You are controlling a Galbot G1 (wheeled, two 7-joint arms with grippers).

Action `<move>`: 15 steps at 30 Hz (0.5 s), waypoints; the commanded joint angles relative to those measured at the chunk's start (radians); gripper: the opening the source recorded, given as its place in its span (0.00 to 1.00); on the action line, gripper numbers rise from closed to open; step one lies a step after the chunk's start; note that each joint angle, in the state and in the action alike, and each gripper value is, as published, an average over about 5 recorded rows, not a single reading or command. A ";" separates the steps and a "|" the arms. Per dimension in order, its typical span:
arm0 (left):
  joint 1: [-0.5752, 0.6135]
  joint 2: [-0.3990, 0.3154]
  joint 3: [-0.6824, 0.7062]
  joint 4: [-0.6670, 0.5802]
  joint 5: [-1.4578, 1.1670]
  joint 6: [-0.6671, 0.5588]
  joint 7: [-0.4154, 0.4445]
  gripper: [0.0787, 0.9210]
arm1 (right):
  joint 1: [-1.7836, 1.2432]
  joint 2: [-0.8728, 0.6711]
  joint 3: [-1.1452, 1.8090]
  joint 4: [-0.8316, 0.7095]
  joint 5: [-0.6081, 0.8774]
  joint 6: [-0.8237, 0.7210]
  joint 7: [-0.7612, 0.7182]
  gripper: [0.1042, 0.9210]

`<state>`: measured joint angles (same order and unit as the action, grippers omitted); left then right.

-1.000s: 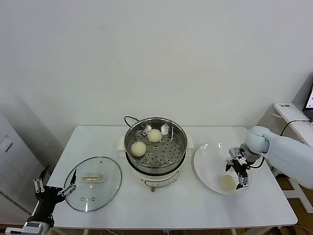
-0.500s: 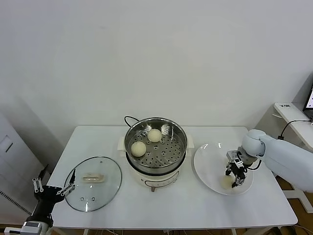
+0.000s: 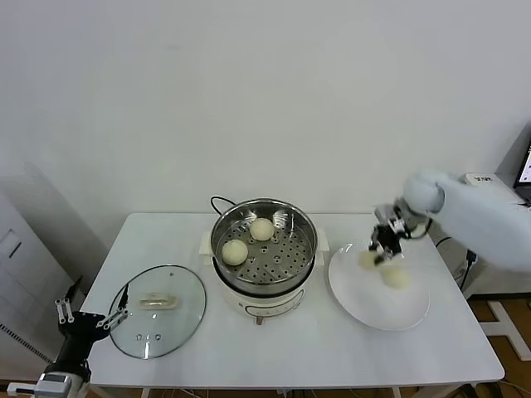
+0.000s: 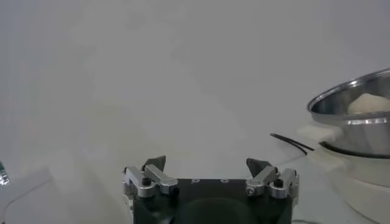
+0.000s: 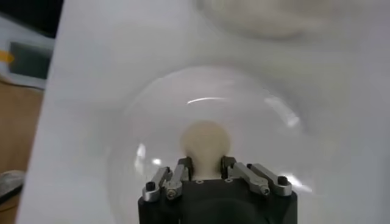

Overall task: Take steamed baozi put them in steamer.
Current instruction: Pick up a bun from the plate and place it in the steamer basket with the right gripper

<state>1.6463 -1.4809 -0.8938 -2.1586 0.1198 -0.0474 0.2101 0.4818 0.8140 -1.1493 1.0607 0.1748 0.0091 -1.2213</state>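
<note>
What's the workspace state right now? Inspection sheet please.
Surface: white table, nothing spilled.
Job's things: shiny perforated steel steamer basket on a white pot base holds two pale round dough buns. A third bun is in the right pincer. A fourth bun lies on the flat white plate.
Clutter: round glass lid with white handle, flat on the table beside the steamer.
Grippers: right pincer is shut on the third bun above the plate. Left pincer is open and parked off the table's left corner.
Cables: black cord behind the steamer.
Surroundings: plain white wall; white side desk with a laptop at the right, white cabinet at the left, brown floor.
</note>
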 commanded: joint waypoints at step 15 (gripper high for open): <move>-0.001 -0.004 -0.009 -0.007 -0.017 -0.002 0.000 0.88 | 0.037 0.331 -0.026 0.315 -0.323 0.437 0.010 0.29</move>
<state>1.6438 -1.4854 -0.8983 -2.1637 0.1066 -0.0485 0.2100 0.6307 1.0439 -1.2079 1.2313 0.0837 0.2379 -1.2204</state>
